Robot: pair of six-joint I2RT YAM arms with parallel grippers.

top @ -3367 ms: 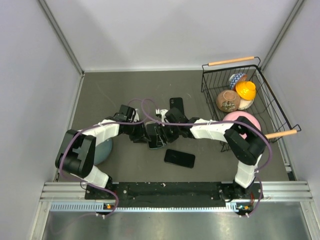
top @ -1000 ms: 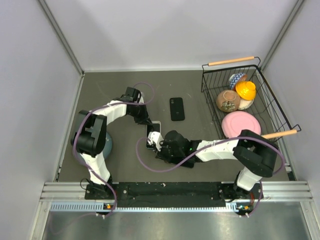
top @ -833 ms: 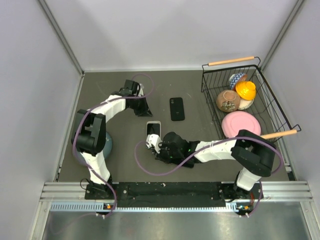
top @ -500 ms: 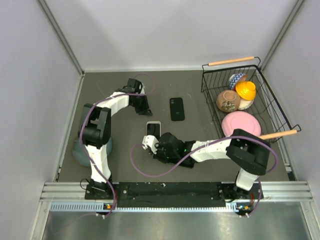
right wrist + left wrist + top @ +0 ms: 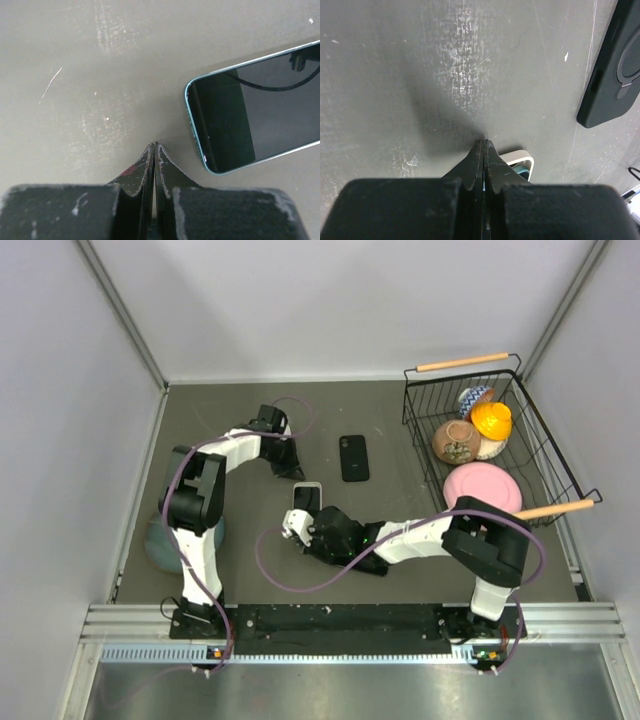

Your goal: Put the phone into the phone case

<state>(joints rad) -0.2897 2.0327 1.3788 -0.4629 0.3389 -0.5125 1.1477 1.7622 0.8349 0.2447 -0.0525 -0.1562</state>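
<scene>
A phone [image 5: 307,497] with a dark screen and a teal edge lies face up mid-table, and a white rim [image 5: 522,159] shows around it. The right wrist view has its screen [image 5: 260,112] at the upper right. A black phone case [image 5: 353,457] lies back up farther off, at the top right [image 5: 615,70] of the left wrist view. My left gripper [image 5: 298,475] [image 5: 484,142] is shut and empty, its tips just beyond the phone's far end. Shut and empty too, my right gripper [image 5: 291,531] [image 5: 154,145] sits low at the phone's near left corner, beside it.
A second dark phone [image 5: 377,566] lies mostly under my right arm. A wire basket [image 5: 520,375] at the right holds bowls and an orange object, with a pink plate [image 5: 478,485] beside them. A grey-blue bowl [image 5: 158,545] sits under my left arm. Purple cables loop over the table.
Both grippers have come off the phone, which stays flat where it was. The left gripper pulled back and finished shutting. The right gripper slid left along the phone's near end.
</scene>
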